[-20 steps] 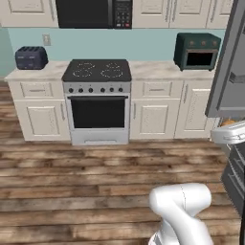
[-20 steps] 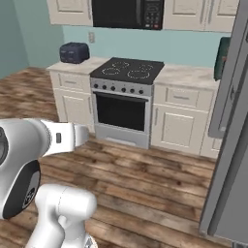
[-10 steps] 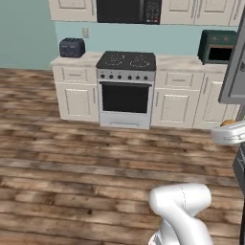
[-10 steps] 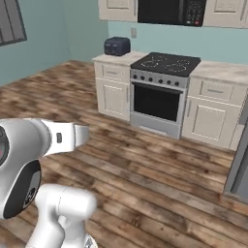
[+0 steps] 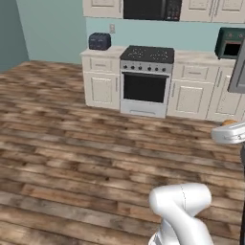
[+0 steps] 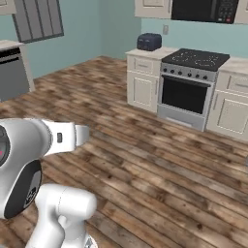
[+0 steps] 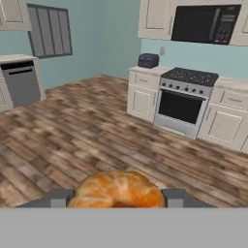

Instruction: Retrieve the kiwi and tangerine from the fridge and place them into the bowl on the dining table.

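Observation:
The tangerine, round and orange, sits between my gripper's two dark fingertips, and the gripper is shut on it. In the left base view a sliver of the tangerine peeks over the white hand at the right edge, high above the wooden floor. A grey slab of the fridge shows at that same edge. The kiwi, the bowl and the dining table are out of view.
Ahead stands a counter with cream cabinets, holding a stove, a dark toaster and a toaster oven. A microwave hangs above. A dishwasher stands at the left wall. Wide wooden floor lies between.
The whole scene has slid to the right in both base views, so the base has turned left. The tangerine stays in the gripper.

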Robot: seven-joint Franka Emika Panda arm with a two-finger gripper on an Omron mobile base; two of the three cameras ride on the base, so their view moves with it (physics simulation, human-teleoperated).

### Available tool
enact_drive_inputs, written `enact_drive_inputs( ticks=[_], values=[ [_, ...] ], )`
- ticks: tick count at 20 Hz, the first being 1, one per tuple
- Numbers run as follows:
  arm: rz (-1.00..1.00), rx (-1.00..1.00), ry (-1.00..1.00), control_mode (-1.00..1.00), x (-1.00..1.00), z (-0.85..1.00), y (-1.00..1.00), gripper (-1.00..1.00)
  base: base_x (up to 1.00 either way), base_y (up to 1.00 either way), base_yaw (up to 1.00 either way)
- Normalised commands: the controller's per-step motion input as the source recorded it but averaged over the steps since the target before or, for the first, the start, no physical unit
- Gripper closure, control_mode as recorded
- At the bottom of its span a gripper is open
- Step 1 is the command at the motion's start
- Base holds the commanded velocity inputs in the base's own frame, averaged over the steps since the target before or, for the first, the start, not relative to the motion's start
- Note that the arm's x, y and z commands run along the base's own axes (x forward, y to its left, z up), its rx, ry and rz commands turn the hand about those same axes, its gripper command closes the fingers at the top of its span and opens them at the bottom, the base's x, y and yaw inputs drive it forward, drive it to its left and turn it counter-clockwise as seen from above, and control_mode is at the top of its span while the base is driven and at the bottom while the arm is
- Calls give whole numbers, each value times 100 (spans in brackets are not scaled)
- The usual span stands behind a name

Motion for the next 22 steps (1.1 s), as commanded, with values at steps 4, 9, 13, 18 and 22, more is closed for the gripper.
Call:
enact_drive_inputs(
  ticks=[4,9,13,18,22],
  values=[
    [0,0,0,100,0,0,0,100,-100,6,18],
    [0,0,0,100,0,0,0,100,-91,31,8],
    [0,0,0,100,0,0,0,100,-45,91,0],
    [0,0,0,100,0,0,0,100,-37,100,0],
    [0,0,0,100,0,0,0,100,-58,100,-4]
  ],
)
